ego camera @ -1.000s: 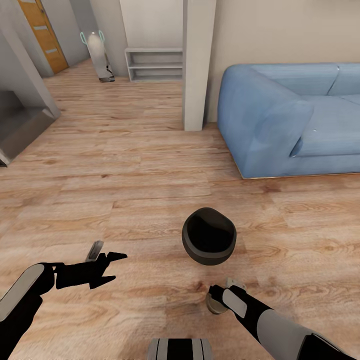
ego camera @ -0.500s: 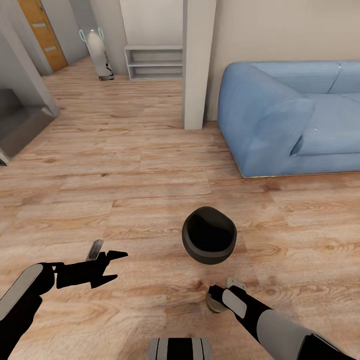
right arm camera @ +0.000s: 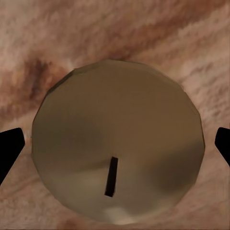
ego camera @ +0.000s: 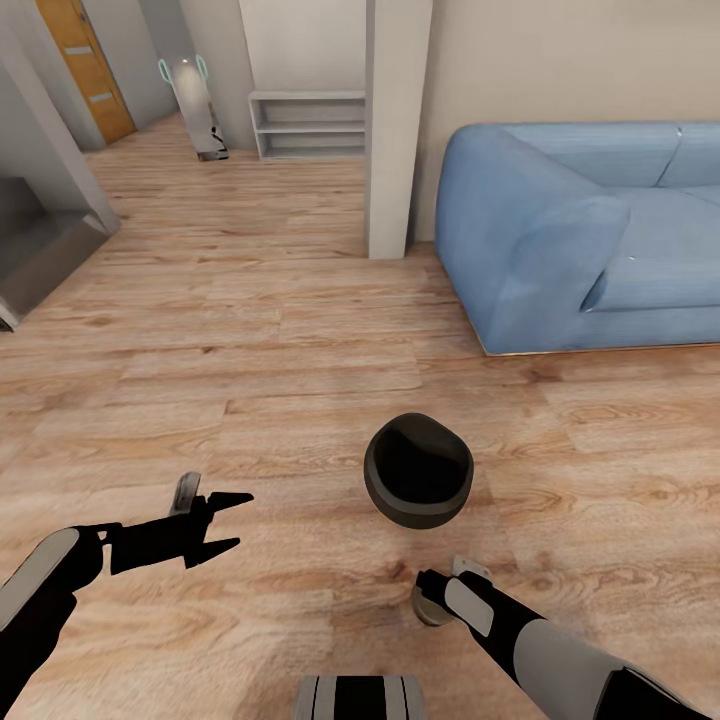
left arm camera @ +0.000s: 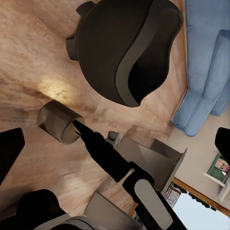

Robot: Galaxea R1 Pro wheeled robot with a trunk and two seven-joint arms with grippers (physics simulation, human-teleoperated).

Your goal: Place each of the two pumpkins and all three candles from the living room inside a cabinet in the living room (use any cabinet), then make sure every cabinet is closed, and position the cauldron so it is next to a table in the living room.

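Observation:
The black cauldron (ego camera: 418,485) stands upright on the wood floor between my two arms, its mouth open and dark; it also shows in the left wrist view (left arm camera: 124,48). A short beige candle (ego camera: 424,606) with a dark wick stands on the floor just in front of the cauldron. My right gripper (ego camera: 432,592) hangs over the candle (right arm camera: 117,153), open, one fingertip on either side with a gap to each. The left gripper (ego camera: 228,520) is open and holds nothing, left of the cauldron and low over the floor. From that wrist the candle (left arm camera: 57,122) and my right arm (left arm camera: 115,163) are visible.
A blue sofa (ego camera: 590,230) fills the right side against the wall. A square pillar (ego camera: 395,130) stands behind the cauldron, with a low white shelf (ego camera: 308,127) farther back. A grey step (ego camera: 40,250) and an orange door (ego camera: 85,70) lie at the left.
My left gripper has crept slightly forward over the floor. The right arm, the candle and the cauldron have not moved.

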